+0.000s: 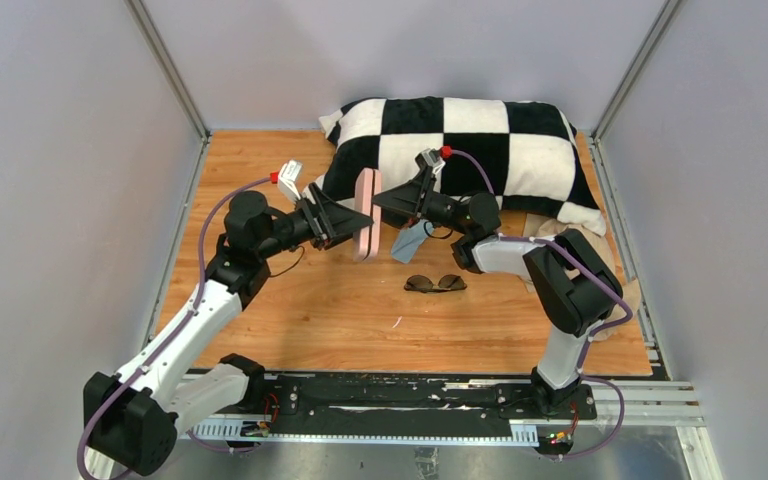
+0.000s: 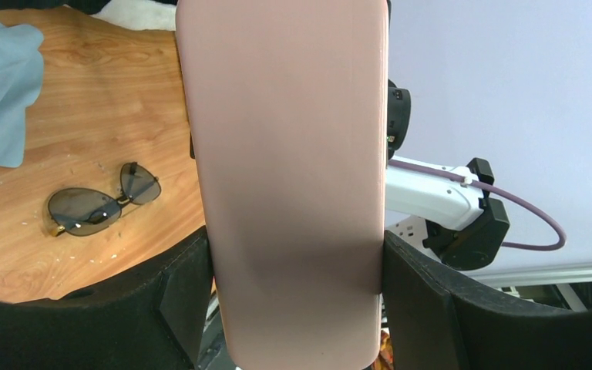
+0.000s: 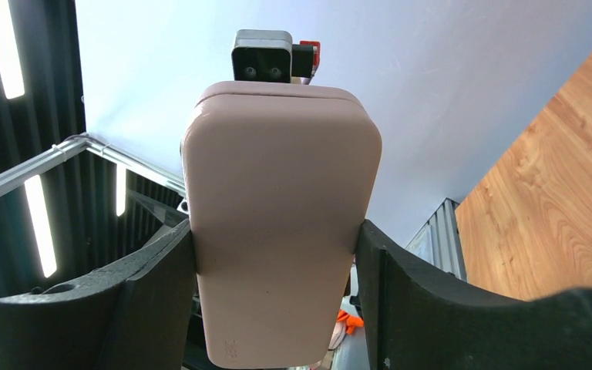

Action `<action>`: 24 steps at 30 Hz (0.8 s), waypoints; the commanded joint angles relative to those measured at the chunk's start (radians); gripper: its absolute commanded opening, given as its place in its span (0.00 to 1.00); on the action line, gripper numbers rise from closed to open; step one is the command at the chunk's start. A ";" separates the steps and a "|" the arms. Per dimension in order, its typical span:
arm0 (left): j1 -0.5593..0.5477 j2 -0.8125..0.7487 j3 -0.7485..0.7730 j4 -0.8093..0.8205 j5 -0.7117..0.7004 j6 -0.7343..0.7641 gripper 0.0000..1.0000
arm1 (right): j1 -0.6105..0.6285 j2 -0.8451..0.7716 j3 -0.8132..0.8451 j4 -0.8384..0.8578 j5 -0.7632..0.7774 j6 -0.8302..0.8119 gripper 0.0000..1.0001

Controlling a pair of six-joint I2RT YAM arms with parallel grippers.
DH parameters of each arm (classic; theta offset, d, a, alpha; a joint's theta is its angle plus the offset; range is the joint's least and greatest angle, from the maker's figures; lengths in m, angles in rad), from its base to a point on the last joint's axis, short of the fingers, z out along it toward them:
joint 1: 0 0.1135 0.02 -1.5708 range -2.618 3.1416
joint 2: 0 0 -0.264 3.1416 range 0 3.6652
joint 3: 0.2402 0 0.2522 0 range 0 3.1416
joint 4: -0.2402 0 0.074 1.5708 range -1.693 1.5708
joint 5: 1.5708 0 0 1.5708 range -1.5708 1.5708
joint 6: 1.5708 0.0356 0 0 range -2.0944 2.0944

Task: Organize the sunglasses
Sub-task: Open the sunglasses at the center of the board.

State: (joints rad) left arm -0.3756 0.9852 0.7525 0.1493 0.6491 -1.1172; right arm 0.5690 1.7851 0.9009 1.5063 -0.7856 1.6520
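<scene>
The sunglasses (image 1: 435, 284) lie on the wooden table, lenses dark brown, arms folded; they also show in the left wrist view (image 2: 100, 204). The pinkish-grey case (image 1: 366, 228) is held on edge above the table, left of the sunglasses. My left gripper (image 1: 356, 228) is shut on its lower part, with a finger pressed on each side (image 2: 297, 270). My right gripper (image 1: 379, 200) grips the same case (image 3: 277, 216) from the other side, both fingers touching it (image 3: 277, 262). The light blue cloth (image 1: 408, 242) lies just under the right gripper and shows in the left wrist view (image 2: 0, 92).
A black-and-white checked pillow (image 1: 470, 150) fills the back of the table behind both grippers. A beige fabric thing (image 1: 625, 290) lies at the right edge beside the right arm. Grey walls close in the left, right and back sides.
</scene>
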 commanded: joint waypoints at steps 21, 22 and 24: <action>0.069 -0.033 -0.118 0.879 0.126 -0.453 0.00 | 0.020 0.009 0.057 0.091 -0.091 0.071 0.36; 0.070 -0.025 -0.120 0.906 0.127 -0.470 0.00 | 0.020 0.007 0.053 0.091 -0.095 0.066 0.36; 0.072 -0.017 -0.125 0.934 0.125 -0.488 0.00 | 0.020 0.003 0.047 0.091 -0.102 0.061 0.35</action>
State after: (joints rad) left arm -0.3046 0.9802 0.6018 0.7105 0.7525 -1.4742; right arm 0.5774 1.7767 0.9684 1.6012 -0.7914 1.7470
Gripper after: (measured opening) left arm 0.728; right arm 0.701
